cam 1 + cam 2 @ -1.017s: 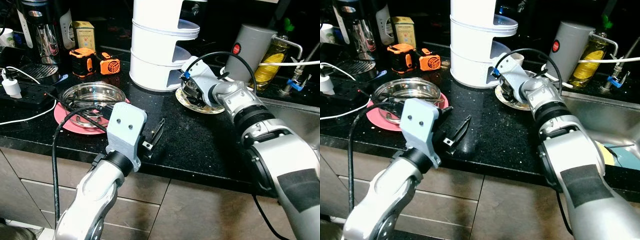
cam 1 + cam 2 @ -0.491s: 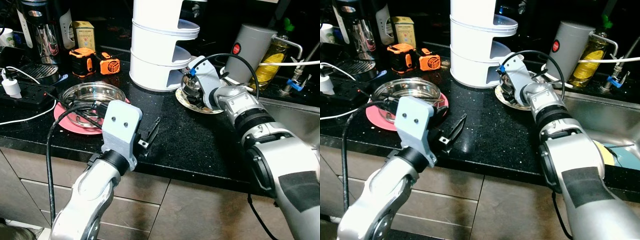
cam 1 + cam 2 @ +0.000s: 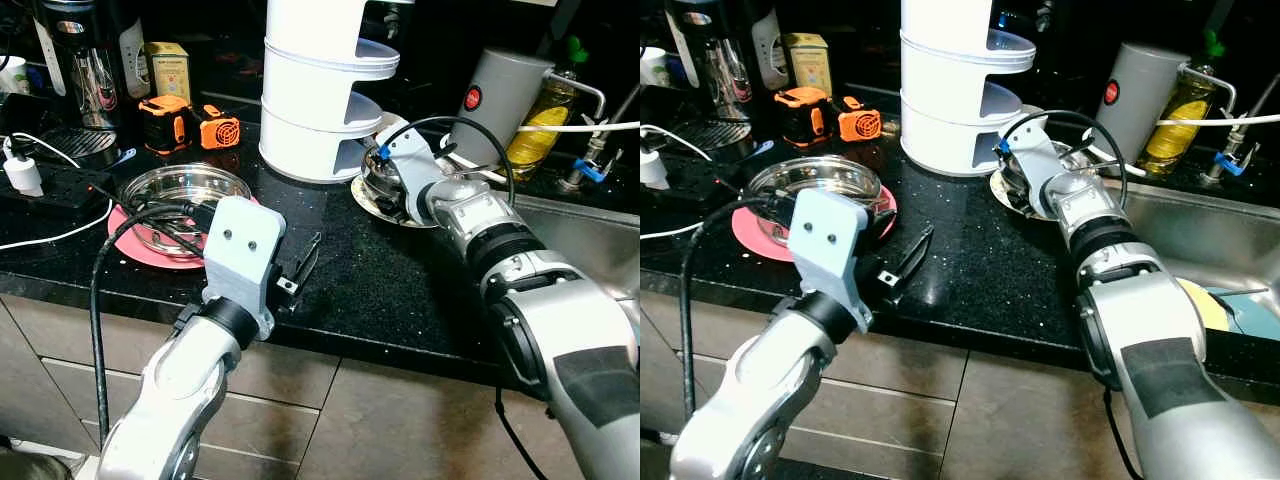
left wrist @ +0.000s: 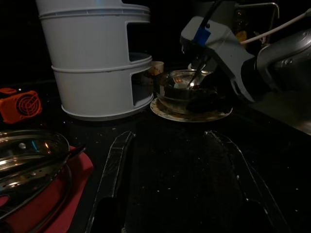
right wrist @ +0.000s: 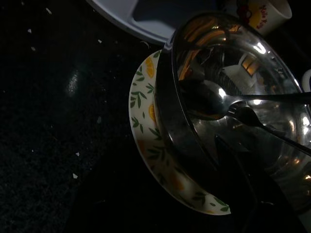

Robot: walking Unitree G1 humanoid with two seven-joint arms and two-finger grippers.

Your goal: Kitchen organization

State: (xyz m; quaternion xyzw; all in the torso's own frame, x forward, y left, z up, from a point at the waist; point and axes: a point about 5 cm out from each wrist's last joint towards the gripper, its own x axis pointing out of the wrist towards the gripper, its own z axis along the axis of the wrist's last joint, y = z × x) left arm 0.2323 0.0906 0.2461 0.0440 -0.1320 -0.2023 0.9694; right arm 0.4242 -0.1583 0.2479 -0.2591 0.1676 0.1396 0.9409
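Head views: right tool (image 3: 385,182) reaches the steel bowl (image 3: 378,176) on a patterned plate (image 3: 392,213) beside the white tiered rack (image 3: 315,90) on the black worktop (image 3: 400,275); left tool (image 3: 305,262) hovers spread near a pink plate (image 3: 140,245). Left wrist view: fingers (image 4: 112,170) apart over bare worktop. Right wrist view: bowl holds spoon (image 5: 209,99) and fork (image 5: 252,119); right tool's grip cannot be told.

Cup reads "Hello Kitty". Yellow box (image 3: 168,60) by the coffee machine (image 3: 80,70): print too small to read. Grey canister (image 3: 500,100): round red sticker (image 3: 473,98), wording unreadable.
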